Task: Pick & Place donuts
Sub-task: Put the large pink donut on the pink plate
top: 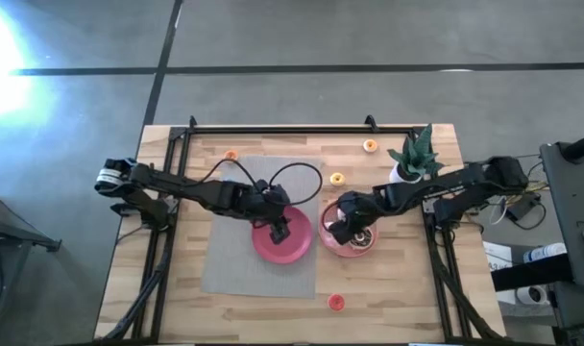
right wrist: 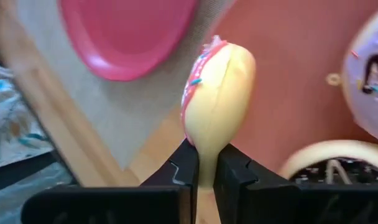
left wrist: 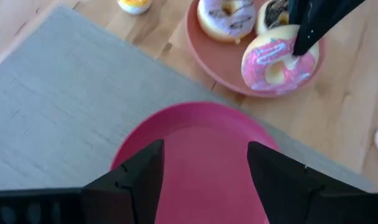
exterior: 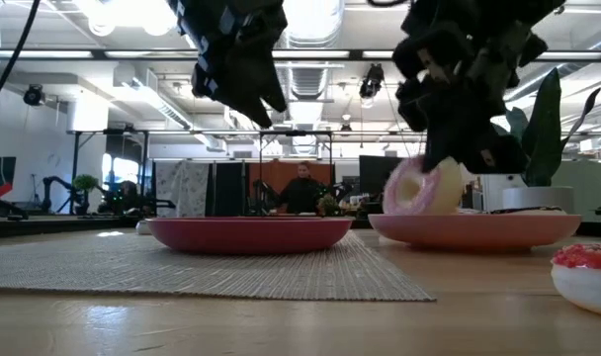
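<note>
A pink-frosted donut with sprinkles (right wrist: 217, 106) is in my right gripper (right wrist: 204, 169), over the near-left side of the salmon plate (top: 359, 252); it also shows in the low view (exterior: 424, 188) and the left wrist view (left wrist: 279, 59). A pale-frosted donut (left wrist: 226, 17) and a chocolate donut (left wrist: 273, 12) lie on that plate. My left gripper (left wrist: 204, 180) is open and empty above the pink plate (top: 297, 252) on the grey mat (top: 244, 264). My right gripper pinches the pink-frosted donut's ring wall (right wrist: 206, 155) between its two fingers, one on the frosted face and one on the plain underside. The fingers come from above, pointing down. The donut stands on edge, tilted; I cannot tell whether its lower edge (exterior: 419, 210) touches the plate.
Tiny donuts lie on the table: orange (top: 231, 154) and orange-yellow (top: 370, 146) at the far side, yellow (top: 336, 178) by the salmon plate, red (top: 336, 302) near the front. A potted plant (top: 414, 159) stands at the far right. People and desks show beyond the table.
</note>
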